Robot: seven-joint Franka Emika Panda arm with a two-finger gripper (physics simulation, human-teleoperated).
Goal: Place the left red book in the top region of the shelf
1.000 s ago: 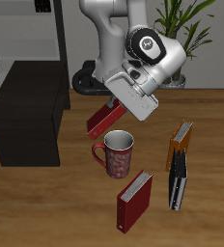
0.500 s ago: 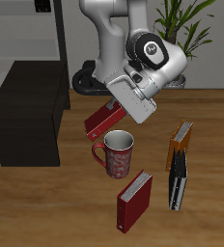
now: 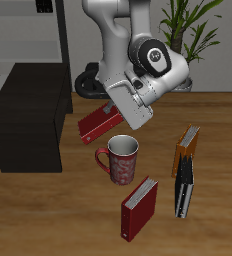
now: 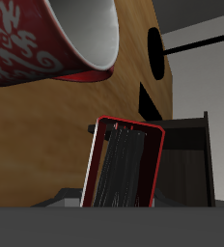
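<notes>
My gripper [image 3: 111, 113] is shut on a thin red book [image 3: 94, 124] with white page edges and holds it in the air, tilted almost flat. The book hangs just above a red patterned mug [image 3: 121, 158] and close beside the low blackish-brown shelf [image 3: 28, 120], about level with the shelf's top. In the wrist view the held book [image 4: 124, 164] shows edge-on, with the shelf [image 4: 184, 159] behind it and the mug [image 4: 46, 39] near. A second red book [image 3: 140, 205], alike, stands on the table near the front edge.
An orange book [image 3: 188, 140] and a black book [image 3: 184, 186] stand together beside the second red book. A tall pale grey rack [image 3: 36, 40] stands behind the shelf. A potted plant [image 3: 188, 30] stands at the back.
My gripper has carried the red book sideways toward the shelf. The book has tipped flatter. The mug and the other books have not moved.
</notes>
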